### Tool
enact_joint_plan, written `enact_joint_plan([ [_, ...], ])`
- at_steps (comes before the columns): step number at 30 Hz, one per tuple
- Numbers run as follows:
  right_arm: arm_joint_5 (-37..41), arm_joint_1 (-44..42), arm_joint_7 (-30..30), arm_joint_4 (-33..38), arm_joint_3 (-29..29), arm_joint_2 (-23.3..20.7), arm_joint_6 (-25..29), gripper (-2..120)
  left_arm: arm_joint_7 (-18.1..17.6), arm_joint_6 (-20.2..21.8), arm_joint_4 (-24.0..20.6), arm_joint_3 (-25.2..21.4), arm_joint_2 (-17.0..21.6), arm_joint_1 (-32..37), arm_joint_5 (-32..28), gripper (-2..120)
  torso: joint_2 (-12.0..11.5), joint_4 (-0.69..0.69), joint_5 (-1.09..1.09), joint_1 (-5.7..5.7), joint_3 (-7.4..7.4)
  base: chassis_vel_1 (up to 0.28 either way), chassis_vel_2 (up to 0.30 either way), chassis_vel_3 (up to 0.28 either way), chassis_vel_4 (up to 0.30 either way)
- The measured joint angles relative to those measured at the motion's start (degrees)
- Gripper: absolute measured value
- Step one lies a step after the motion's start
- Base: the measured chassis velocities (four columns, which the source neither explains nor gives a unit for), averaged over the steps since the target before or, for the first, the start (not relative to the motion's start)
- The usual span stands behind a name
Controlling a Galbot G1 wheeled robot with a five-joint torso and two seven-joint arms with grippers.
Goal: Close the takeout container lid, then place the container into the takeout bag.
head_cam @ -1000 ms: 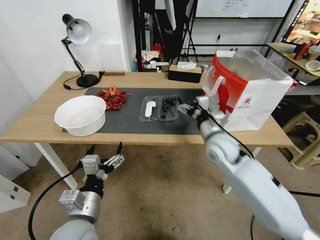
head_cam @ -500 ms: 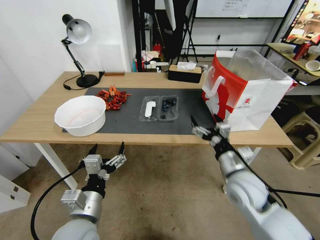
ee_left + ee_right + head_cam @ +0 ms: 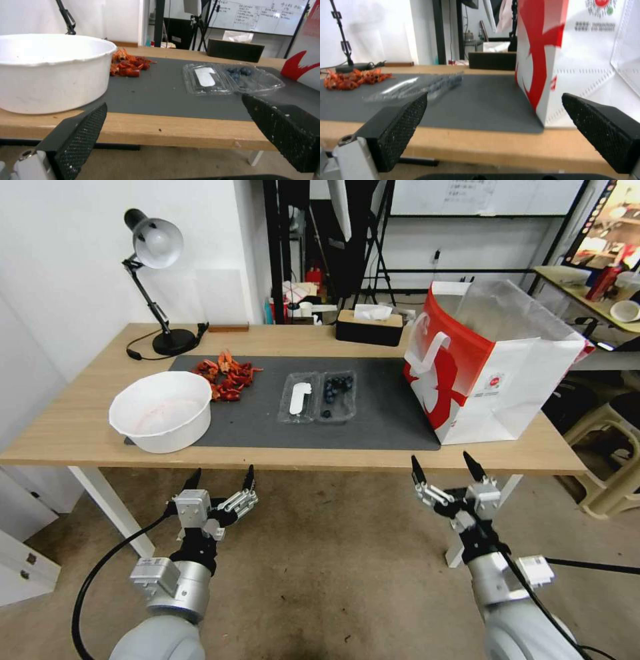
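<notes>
Right hand [image 3: 447, 467] withdrawn from table [image 3: 80, 427], one takeout container [image 3: 319, 397] open

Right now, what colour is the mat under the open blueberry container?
Dark grey, plain. The mat shows best in the head view, under the takeout container.

We see wooden tabletop [image 3: 80, 427] on white legs, dark grey mat [image 3: 373, 413] across its middle. Black desk lamp [image 3: 157, 247] at far left corner, white wall [image 3: 67, 260] behind. Black tissue box [image 3: 370, 327] at far edge. Whiteboard [image 3: 480, 197] and black stands beyond. Worn brown floor [image 3: 320, 567] below; beige stool [image 3: 610, 460] off right edge.
</notes>
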Motion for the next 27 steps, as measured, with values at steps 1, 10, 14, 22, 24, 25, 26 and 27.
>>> enact_joint_plan([
  [1, -0.10, -0.53, -0.14, 0.00, 0.09, 0.25, 0.13, 100, 0.00, 0.00, 0.07, 0.10, 0.01, -0.06, 0.00, 100, 0.00, 0.00, -0.01, 0.00, 0.00, 0.000, 0.000, 0.000, 0.000],
  [10, -0.66, -1.69, -0.58, -0.38, -0.37, 2.49, 0.47, 100, 0.18, -0.30, 0.94, 0.42, 0.86, -0.20, -0.70, 100, 0.00, 0.00, -0.01, 0.00, 0.01, 0.000, 0.000, 0.000, 0.000],
  [14, -0.64, -1.65, -0.76, -0.43, -0.62, 2.80, -0.02, 100, -0.06, -1.37, 1.12, 0.91, 1.84, -1.31, -4.72, 100, -0.01, 0.00, 0.00, 0.00, 0.01, 0.000, 0.000, 0.000, 0.000],
  [22, 0.77, 2.18, -1.22, -2.14, -3.13, 0.97, -1.49, 100, -2.00, -5.05, 1.06, 2.18, 0.62, -4.14, -13.30, 100, -0.01, 0.05, 0.03, 0.00, 0.01, 0.000, 0.000, 0.000, 0.000],
  [24, 0.89, 2.79, -1.36, -2.62, -3.87, 0.90, -1.84, 100, -3.41, -5.09, 1.15, 3.17, 1.02, -6.68, -18.51, 100, -0.02, 0.01, -0.02, 0.00, 0.01, 0.000, 0.000, 0.000, 0.000],
  [25, 0.87, 2.75, -1.41, -2.61, -3.91, 1.01, -1.86, 100, -4.14, -5.06, 1.41, 3.94, 1.52, -7.97, -20.99, 100, -0.01, -0.02, -0.02, 0.00, 0.01, 0.000, 0.000, 0.000, 0.000],
  [26, 0.87, 2.75, -1.41, -2.61, -3.91, 1.01, -1.86, 100, -4.14, -5.06, 1.41, 3.94, 1.52, -7.97, -20.99, 100, -0.01, -0.02, -0.02, 0.00, 0.01, 0.000, 0.000, 0.000, 0.000],
  [27, 0.83, 2.61, -1.51, -2.58, -3.92, 1.10, -1.91, 100, -5.13, -4.75, 1.65, 4.71, 2.07, -9.45, -23.67, 100, -0.01, -0.02, -0.01, 0.00, 0.01, 0.000, 0.000, 0.000, 0.000],
])
